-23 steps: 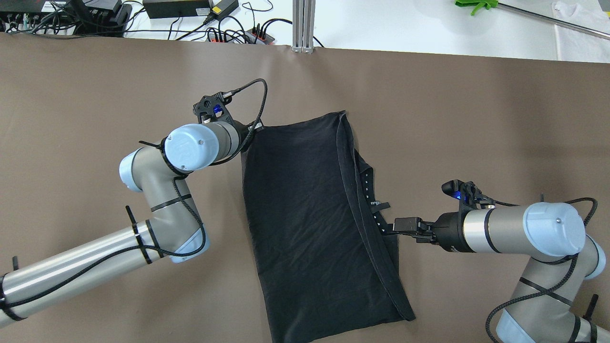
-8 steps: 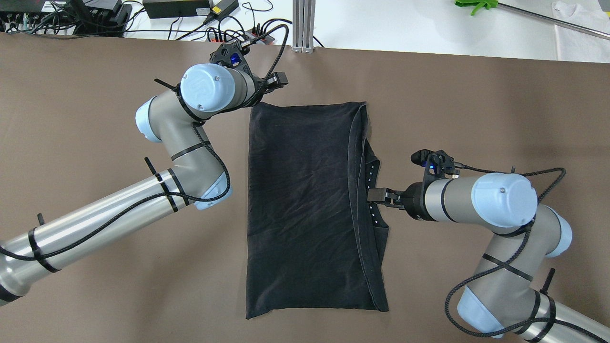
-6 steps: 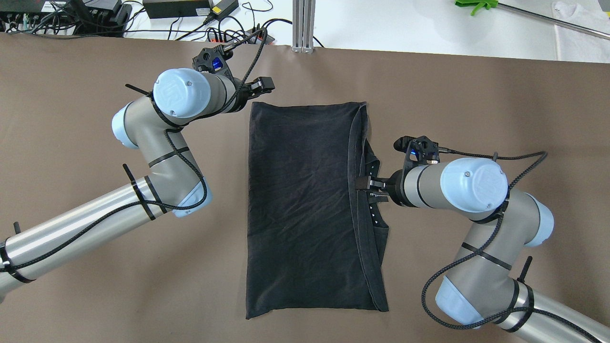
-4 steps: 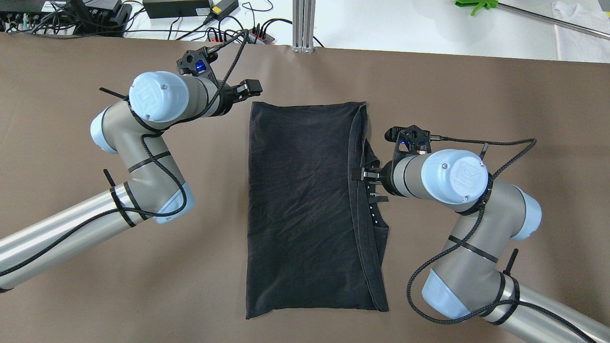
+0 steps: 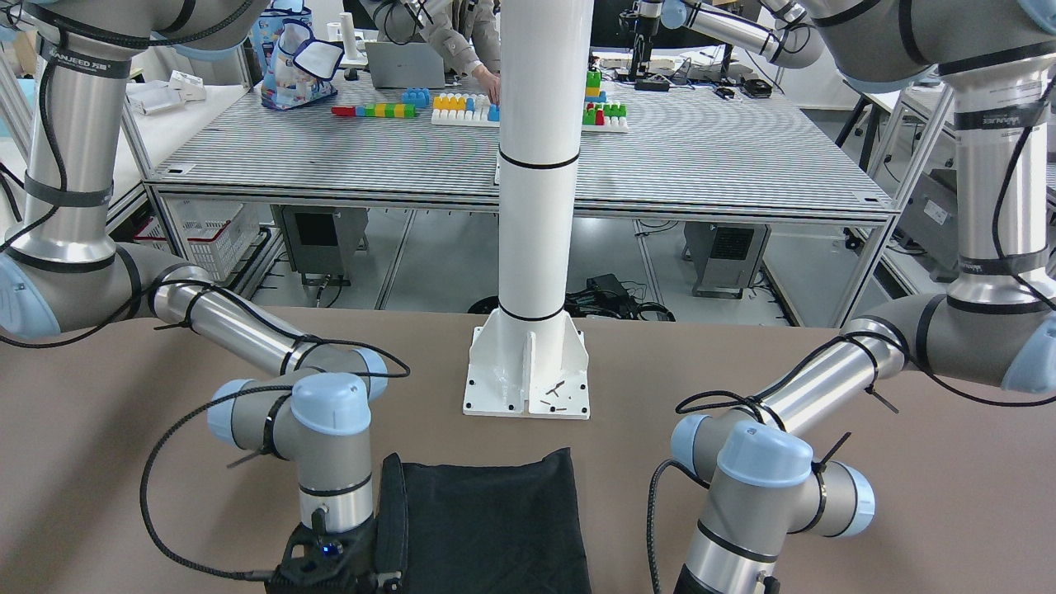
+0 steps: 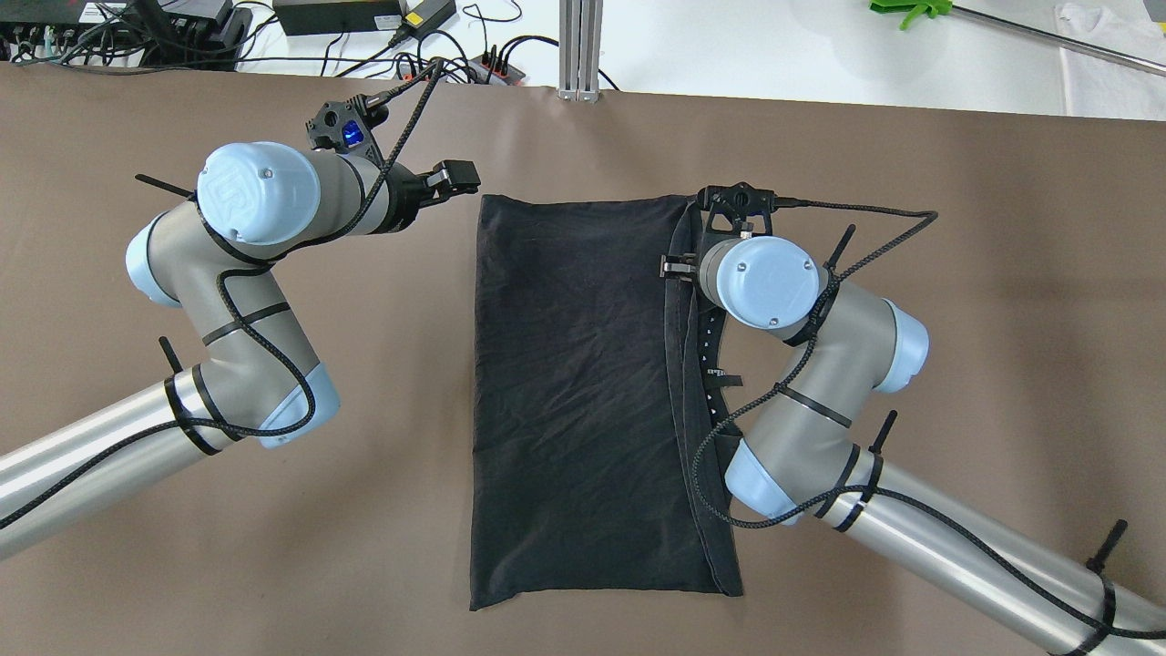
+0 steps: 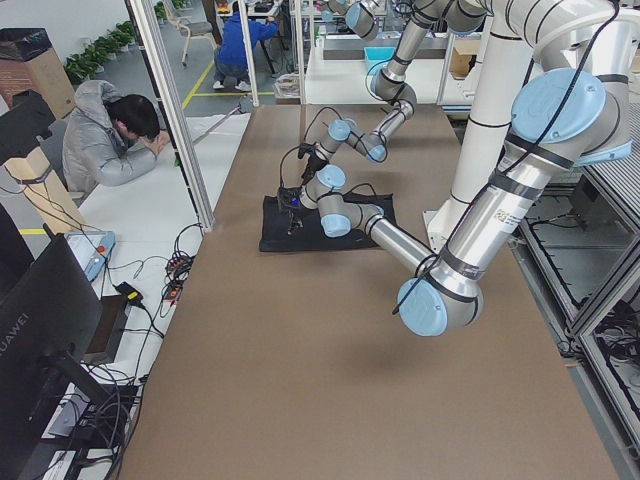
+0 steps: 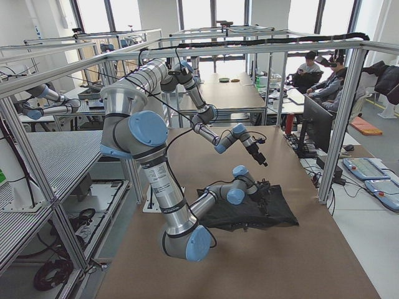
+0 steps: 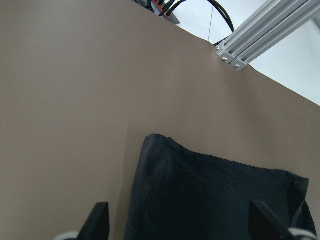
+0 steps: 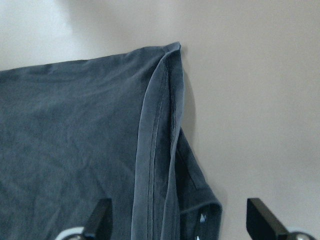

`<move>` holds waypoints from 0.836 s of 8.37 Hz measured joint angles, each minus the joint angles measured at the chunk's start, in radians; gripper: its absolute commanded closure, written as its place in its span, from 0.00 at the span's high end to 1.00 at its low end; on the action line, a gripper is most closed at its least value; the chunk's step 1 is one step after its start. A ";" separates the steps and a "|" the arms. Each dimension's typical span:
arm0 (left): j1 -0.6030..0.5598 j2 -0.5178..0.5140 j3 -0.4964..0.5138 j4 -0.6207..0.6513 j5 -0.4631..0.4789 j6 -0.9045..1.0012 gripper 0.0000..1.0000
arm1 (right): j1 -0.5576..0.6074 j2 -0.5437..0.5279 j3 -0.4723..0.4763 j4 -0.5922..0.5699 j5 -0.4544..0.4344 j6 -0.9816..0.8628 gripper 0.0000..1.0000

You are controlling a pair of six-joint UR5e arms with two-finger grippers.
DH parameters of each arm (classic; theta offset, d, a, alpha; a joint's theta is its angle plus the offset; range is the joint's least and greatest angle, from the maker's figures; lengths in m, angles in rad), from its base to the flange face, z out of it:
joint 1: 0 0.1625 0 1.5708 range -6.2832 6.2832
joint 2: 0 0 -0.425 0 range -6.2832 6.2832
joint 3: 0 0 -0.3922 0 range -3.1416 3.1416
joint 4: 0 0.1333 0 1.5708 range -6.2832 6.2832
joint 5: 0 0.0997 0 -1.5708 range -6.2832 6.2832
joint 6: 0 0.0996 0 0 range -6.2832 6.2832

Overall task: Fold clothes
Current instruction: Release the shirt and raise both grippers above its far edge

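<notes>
Garment lay closest to the white pole, as you saw: black, flat on the brown table, a long rectangle running straight out from the pole, with its doubled hem along the robot's right side. Farther from the pole, your right gripper hung over that hem near the garment's far right corner, fingers spread and holding nothing; you could not tell whether it touched the fabric. Farther still, your left gripper sat just off the far left corner, over bare table, fingers likewise apart and empty. Farthest from the pole, cables lay past the table's edge.
</notes>
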 measured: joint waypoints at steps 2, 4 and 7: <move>-0.001 0.002 -0.006 0.004 -0.001 0.000 1.00 | 0.016 0.034 -0.102 0.067 -0.015 -0.015 0.94; -0.003 0.002 -0.004 0.006 -0.001 0.002 1.00 | 0.018 0.042 -0.132 0.084 -0.013 -0.025 0.94; -0.009 0.002 0.001 0.008 -0.001 0.029 1.00 | 0.019 0.099 -0.216 0.091 -0.020 -0.029 0.94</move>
